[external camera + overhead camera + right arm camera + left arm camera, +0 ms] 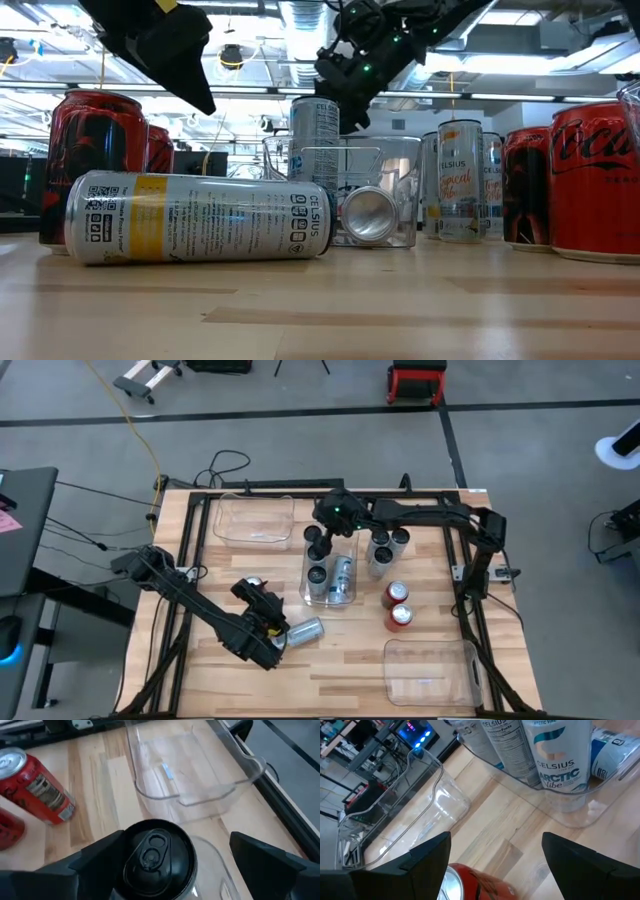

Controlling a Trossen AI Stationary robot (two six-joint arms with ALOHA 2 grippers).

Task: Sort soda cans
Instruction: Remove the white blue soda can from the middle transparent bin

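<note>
My right gripper (330,520) (176,842) is open over the far end of the middle clear bin (350,598). Its fingers stand on either side of an upright silver can's black top (156,851), apart from it. Two more black-topped cans (317,563) and a lying silver can (343,574) are in that bin. My left gripper (262,598) (495,847) is open, its fingers on either side of a red can (470,881) (251,583) that stands on the table below it. A silver can (303,630) (200,216) lies on its side on the table near the left gripper.
Three silver cans (386,544) stand right of the middle bin, and two red cans (398,605) stand nearer. An empty clear bin (255,520) sits at the far left and another (430,670) at the near right. A black frame edges the table.
</note>
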